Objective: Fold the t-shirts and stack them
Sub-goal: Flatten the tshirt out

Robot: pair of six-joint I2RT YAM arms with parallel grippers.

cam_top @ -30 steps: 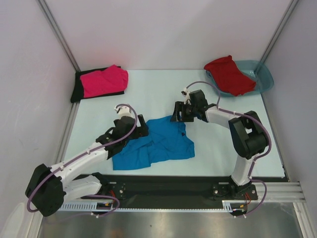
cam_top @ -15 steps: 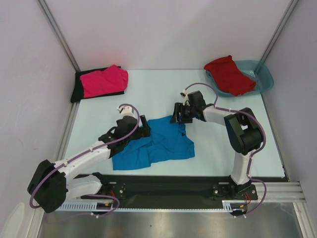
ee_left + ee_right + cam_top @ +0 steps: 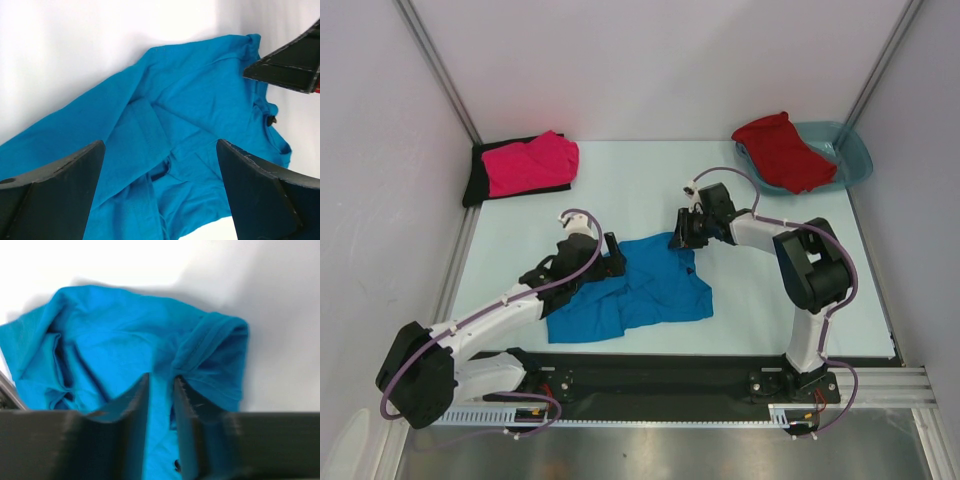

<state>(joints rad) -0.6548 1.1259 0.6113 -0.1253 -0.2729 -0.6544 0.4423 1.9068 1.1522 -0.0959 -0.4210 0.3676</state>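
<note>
The blue t-shirt (image 3: 640, 290) lies rumpled on the table between both arms. My right gripper (image 3: 678, 240) is at its far right corner. In the right wrist view its jaws (image 3: 161, 376) have narrowed onto a fold of the blue t-shirt (image 3: 115, 330), with cloth bunched at one fingertip. My left gripper (image 3: 612, 258) hovers over the shirt's far left edge. Its jaws stand wide open (image 3: 160, 145) above the blue cloth (image 3: 190, 100) and hold nothing. The red t-shirt (image 3: 782, 150) lies over the tub. The hot pink t-shirt (image 3: 530, 163) rests on the black t-shirt (image 3: 475, 182).
A translucent teal tub (image 3: 852, 152) stands at the back right corner under the red shirt. The pink and black pile is at the back left, against the wall. Metal frame posts (image 3: 440, 70) run up both back sides.
My right gripper's jaws have narrowed a lot on the shirt's corner. The left gripper has edged slightly right over the shirt's edge, still wide open. The shirts have not moved.
</note>
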